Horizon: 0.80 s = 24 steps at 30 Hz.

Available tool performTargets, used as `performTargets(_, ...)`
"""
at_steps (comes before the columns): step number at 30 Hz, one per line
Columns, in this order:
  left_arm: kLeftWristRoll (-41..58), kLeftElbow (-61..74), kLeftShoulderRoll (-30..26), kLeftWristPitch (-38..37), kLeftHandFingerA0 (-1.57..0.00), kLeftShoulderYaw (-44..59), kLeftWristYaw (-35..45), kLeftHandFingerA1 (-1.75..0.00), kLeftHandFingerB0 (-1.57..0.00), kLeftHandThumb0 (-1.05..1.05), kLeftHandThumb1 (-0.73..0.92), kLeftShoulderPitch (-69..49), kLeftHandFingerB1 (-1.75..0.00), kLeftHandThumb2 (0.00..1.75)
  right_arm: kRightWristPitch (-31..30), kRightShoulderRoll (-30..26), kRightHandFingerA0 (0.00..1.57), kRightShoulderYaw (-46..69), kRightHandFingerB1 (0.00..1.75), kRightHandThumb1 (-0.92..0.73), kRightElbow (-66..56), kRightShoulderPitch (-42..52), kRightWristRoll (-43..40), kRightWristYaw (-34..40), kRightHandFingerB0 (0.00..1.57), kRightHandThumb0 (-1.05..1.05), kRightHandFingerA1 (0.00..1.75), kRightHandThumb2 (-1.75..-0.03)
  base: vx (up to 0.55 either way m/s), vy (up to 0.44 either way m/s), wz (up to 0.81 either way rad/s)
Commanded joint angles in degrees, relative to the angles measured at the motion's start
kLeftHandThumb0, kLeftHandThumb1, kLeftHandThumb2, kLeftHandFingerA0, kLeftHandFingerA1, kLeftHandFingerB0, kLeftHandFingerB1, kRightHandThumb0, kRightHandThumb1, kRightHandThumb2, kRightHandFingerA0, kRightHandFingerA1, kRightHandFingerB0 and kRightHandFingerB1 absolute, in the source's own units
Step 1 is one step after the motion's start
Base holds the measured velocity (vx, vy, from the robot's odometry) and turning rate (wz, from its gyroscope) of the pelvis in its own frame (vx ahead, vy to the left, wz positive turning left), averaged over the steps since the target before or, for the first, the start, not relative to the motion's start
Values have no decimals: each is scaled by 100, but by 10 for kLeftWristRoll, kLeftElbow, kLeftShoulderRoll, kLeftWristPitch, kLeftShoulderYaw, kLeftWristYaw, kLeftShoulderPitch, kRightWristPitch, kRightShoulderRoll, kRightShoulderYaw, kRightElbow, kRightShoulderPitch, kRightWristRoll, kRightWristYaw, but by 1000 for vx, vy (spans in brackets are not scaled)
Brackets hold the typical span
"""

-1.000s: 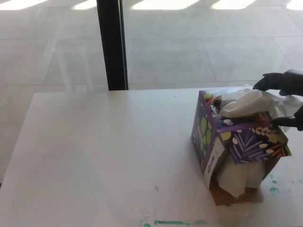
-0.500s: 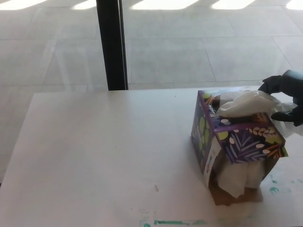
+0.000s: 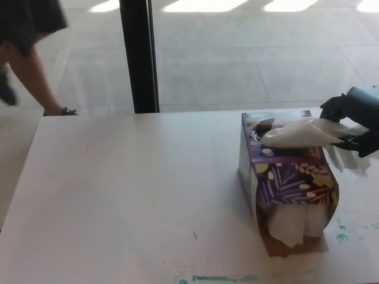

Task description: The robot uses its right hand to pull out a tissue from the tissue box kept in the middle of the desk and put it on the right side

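Sunlit tiled floor [image 3: 249, 53], black pillar [image 3: 139, 56], a person's legs [image 3: 29, 65] passing.

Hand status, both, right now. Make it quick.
Left hand: not in view.
Right hand: shut on the tissue sticking out of the top of the tissue box.
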<state>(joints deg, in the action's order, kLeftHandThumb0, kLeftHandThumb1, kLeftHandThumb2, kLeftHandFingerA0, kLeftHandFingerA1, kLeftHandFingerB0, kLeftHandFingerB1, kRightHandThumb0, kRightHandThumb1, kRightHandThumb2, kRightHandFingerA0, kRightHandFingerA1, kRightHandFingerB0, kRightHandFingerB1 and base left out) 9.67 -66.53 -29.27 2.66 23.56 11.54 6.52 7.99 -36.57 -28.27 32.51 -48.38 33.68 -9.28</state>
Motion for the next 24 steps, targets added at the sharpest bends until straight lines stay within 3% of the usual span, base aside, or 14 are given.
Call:
performTargets(1, 2, -7, -6, -13, -68, 2, -18, -59, -49, -105, 84, -4, -83, 97, 53, 11, 92, 13, 83, -67, -13, 23, 58, 150, 86, -31, 171, -65, 0, 0, 0)
performTargets(6, 3, -7, -7, -13, -67, 4, -15, -58, -47, -105, 84, -12, -81, 98, 53, 17, 85, 28, 98, -65, -1, 20, 36, 134, 80, -27, 175, -74, 0, 0, 0)
performTargets(7, 4, -7, -7, -16, -67, 5, -14, -59, -47, -105, 83, -13, -81, 97, 56, 18, 86, 34, 109, -63, -1, 21, 30, 132, 79, -26, 175, -80, 0, 0, 0)
performTargets(9, 4, -5, -4, -20, -68, 4, -15, -60, -47, -105, 82, -18, -84, 98, 61, 17, 87, 43, 100, -61, -2, 22, 26, 127, 82, -27, 172, -81, 0, 0, 0)
performTargets(10, 6, -4, -4, -19, -67, 5, -13, -61, -46, -105, 81, -18, -84, 98, 58, 16, 88, 49, 87, -61, -6, 21, 24, 118, 83, -28, 168, -83, 0, 0, 0)
performTargets(12, 7, -7, -5, -18, -67, 6, -13, -60, -47, -105, 83, -21, -82, 98, 59, 18, 91, 57, 75, -63, -6, 17, 21, 110, 82, -30, 159, -81, 0, 0, 0)
performTargets(13, 6, -7, -5, -19, -67, 6, -13, -60, -46, -105, 83, -22, -83, 97, 60, 19, 116, 62, 81, -51, -7, 16, 19, 108, 79, -32, 129, -100, 0, 0, 0)
performTargets(14, 6, -6, -5, -21, -67, 5, -13, -60, -46, -105, 83, -23, -83, 97, 61, 20, 116, 67, 81, -51, -6, 14, 18, 107, 79, -32, 129, -100, 0, 0, 0)
performTargets(15, 6, -6, -5, -18, -67, 5, -14, -60, -46, -105, 82, -22, -82, 98, 59, 20, 93, 71, 69, -66, -7, 11, 15, 103, 81, -28, 154, -74, 0, 0, 0)
performTargets(17, 4, -6, -6, -19, -66, 4, -16, -61, -46, -105, 82, -24, -84, 98, 63, 24, 89, 84, 94, -66, 4, -8, 9, 95, 80, -29, 161, -75, 0, 0, 0)
performTargets(18, 5, -5, -6, -22, -66, 4, -13, -61, -45, -105, 82, -25, -84, 98, 61, 25, 114, 89, 91, -53, 4, -12, 12, 100, 80, -34, 129, -100, 0, 0, 0)
performTargets(19, 5, -4, -6, -21, -65, 3, -13, -60, -45, -105, 82, -26, -83, 99, 61, 29, 86, 97, 110, -67, 7, -17, 4, 96, 78, -29, 168, -75, 0, 0, 0)
performTargets(20, 6, -5, -5, -20, -67, 5, -15, -60, -47, -105, 83, -25, -82, 98, 62, 30, 90, 104, 83, -66, 8, -27, 2, 95, 78, -28, 165, -74, 0, 0, 0)
performTargets(24, 7, 0, -6, -18, -67, 5, -11, -61, -46, -105, 83, -28, -83, 98, 45, 33, 94, 123, 78, -60, 1, -42, 9, 101, 83, -27, 159, -88, 0, 0, 0)
